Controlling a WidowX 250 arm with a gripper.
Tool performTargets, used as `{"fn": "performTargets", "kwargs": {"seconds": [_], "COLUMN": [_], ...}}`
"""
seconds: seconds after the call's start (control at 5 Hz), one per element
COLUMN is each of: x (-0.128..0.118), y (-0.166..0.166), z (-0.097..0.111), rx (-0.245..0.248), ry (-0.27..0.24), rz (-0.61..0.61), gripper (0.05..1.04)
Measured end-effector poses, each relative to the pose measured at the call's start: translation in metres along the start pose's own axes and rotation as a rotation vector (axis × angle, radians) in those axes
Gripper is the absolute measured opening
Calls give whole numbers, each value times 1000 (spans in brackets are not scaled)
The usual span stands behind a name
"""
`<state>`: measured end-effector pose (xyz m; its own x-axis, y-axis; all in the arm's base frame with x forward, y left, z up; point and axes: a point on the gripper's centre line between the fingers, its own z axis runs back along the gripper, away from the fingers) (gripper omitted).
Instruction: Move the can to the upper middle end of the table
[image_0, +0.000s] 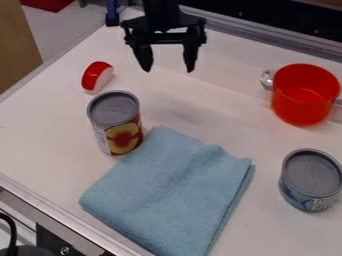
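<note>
We see black all over: the arm is a dark, solid column that widens into broad shoulders at the gripper. Below these shoulders, a slim, straight black bar spans two chunky, angular end blocks, one on the side nearer the red pot, the other on the side farther from it. From each block comes one of our two fingers, black too, thick at the root and narrowing to a blunt tip. We make out little surface detail in so dark a finish.
</note>
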<state>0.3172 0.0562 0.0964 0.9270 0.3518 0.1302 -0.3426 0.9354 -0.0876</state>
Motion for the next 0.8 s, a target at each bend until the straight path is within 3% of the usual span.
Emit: {"fn": "performTargets", "kwargs": {"seconds": [0.2, 0.8], "x": [-11, -66], "y": [16, 80], "z": [14, 22], "rx": [16, -27], "ry": [-44, 36], "rz": [-76, -267], "gripper": [999, 999]}}
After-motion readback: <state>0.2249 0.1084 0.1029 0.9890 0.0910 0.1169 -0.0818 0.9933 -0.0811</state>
